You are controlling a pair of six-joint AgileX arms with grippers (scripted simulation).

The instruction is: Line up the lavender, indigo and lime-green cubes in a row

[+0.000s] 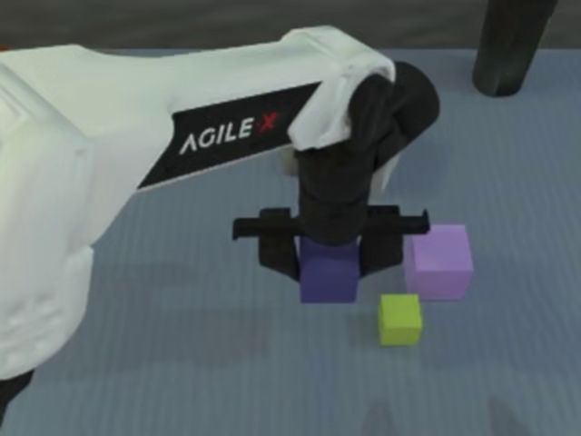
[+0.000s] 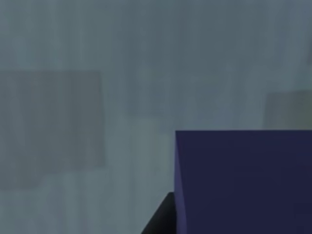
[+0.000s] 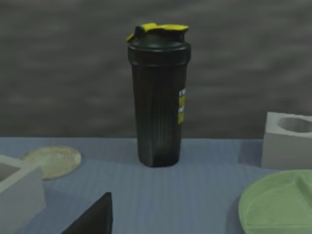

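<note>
My left gripper is shut on the indigo cube, one black finger on each side, near the table's middle. The lower right of the left wrist view is filled by that cube, with one dark fingertip against its side. I cannot tell whether it rests on the table or hangs just above it. The lavender cube stands just to its right with a small gap. In front of that gap sits the small lime-green cube. My right arm is out of the top view; one dark fingertip shows, holding nothing.
A dark shaker bottle stands at the back right, its yellow lid showing in the right wrist view. That view also holds two grey hollow blocks, a green plate and a pale round disc.
</note>
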